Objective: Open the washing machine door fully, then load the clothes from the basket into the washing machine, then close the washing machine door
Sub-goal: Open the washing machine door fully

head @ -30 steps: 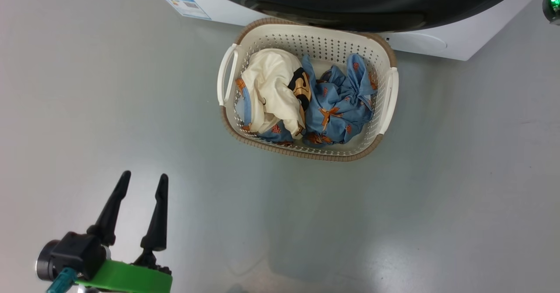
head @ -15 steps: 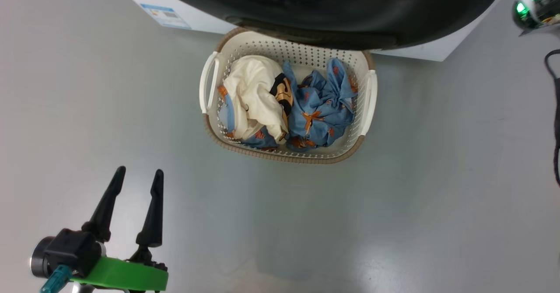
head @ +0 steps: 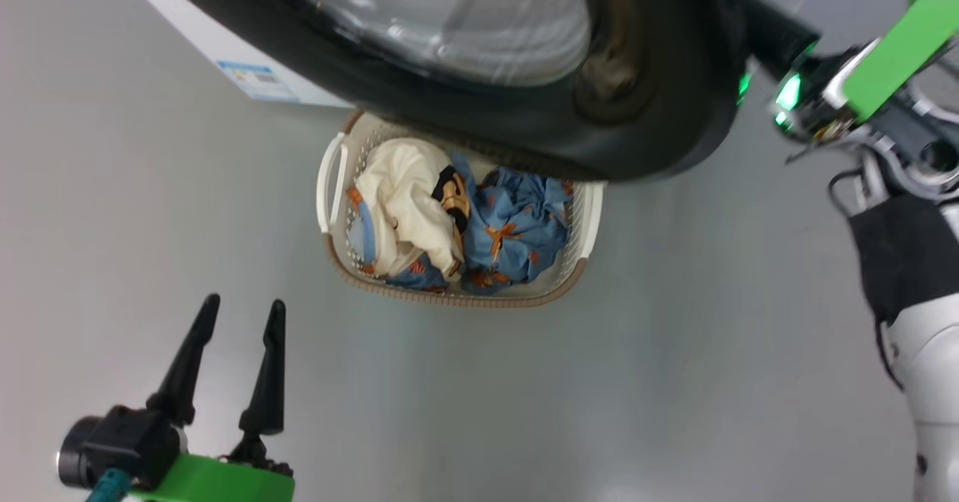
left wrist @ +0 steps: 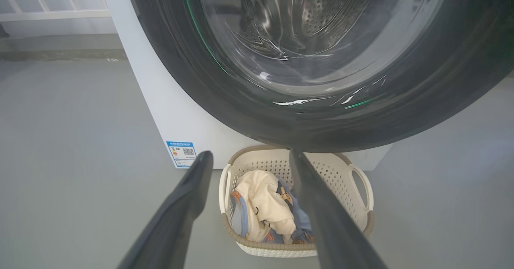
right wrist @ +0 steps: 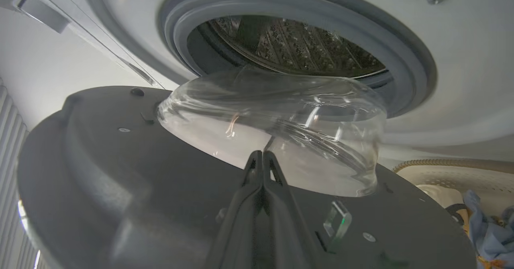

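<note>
The washing machine door (head: 659, 112), black-rimmed with a clear glass bowl, stands partly open and overhangs the far edge of the basket (head: 336, 251). The clothes (head: 479, 232), one cream and the others blue with orange print, lie in the basket. In the right wrist view my right gripper (right wrist: 263, 153) is shut, its tips against the door's inner face (right wrist: 120, 172) just below the glass bowl (right wrist: 281, 140). Beyond it are the grey gasket and steel drum (right wrist: 293, 48). My left gripper (head: 241, 309) hangs open and empty over the floor, short of the basket (left wrist: 345, 168).
The white washing machine (left wrist: 160, 80) carries a blue label (head: 258, 81) low on its front. My right arm (head: 899, 187) reaches in from the upper right beside the door's edge. Grey floor (head: 599, 382) spreads around the basket. A white railing (left wrist: 48, 4) stands behind the machine.
The head view has tilted up and turned. The door now reaches further out over the basket's back, and my right arm has come into view beside it. The left gripper has stayed open.
</note>
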Controlling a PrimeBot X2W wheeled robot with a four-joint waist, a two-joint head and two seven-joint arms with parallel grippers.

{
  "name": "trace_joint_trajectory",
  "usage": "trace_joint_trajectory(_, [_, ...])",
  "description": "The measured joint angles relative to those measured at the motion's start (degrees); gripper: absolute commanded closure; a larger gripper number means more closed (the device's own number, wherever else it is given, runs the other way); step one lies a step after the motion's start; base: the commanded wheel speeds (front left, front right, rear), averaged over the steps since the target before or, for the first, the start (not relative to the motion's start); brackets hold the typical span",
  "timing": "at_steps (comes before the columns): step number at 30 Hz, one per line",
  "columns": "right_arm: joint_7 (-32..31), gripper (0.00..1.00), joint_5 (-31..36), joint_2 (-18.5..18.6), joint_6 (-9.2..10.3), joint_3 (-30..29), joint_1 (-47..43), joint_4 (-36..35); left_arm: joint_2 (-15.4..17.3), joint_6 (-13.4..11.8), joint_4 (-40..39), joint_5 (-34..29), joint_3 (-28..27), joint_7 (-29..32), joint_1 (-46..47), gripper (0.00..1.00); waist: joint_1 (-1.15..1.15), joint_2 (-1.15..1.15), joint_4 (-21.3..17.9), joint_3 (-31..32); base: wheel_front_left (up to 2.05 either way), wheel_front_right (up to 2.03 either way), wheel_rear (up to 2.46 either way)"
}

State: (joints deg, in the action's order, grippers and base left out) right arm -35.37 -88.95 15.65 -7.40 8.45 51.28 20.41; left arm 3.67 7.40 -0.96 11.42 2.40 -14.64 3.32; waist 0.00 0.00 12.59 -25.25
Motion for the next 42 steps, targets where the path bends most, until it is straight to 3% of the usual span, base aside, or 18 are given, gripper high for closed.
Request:
trace_joint_trajectory(23, [-4.4, 1.0, -0.3, -6.8, 0.0, 12.6, -15.3, -6.8, -1.0, 0.0, 0.0, -1.1, -0.7, 0.0, -5.9, 0.0, 0.0, 0.0, -3.2, 12.1, 0.0, 0.0, 0.0])
trace_joint_trajectory(42, [-2.4, 1.0, 0.0, -10.2, 0.0, 23.7, -18.5, -7.6, -1.1, 0.0, 0.1, 0.5, -0.7, 0.0, -6.9, 0.0, 0.0, 0.0, 0.1, 16.1, 0.0, 0.0, 0.0])
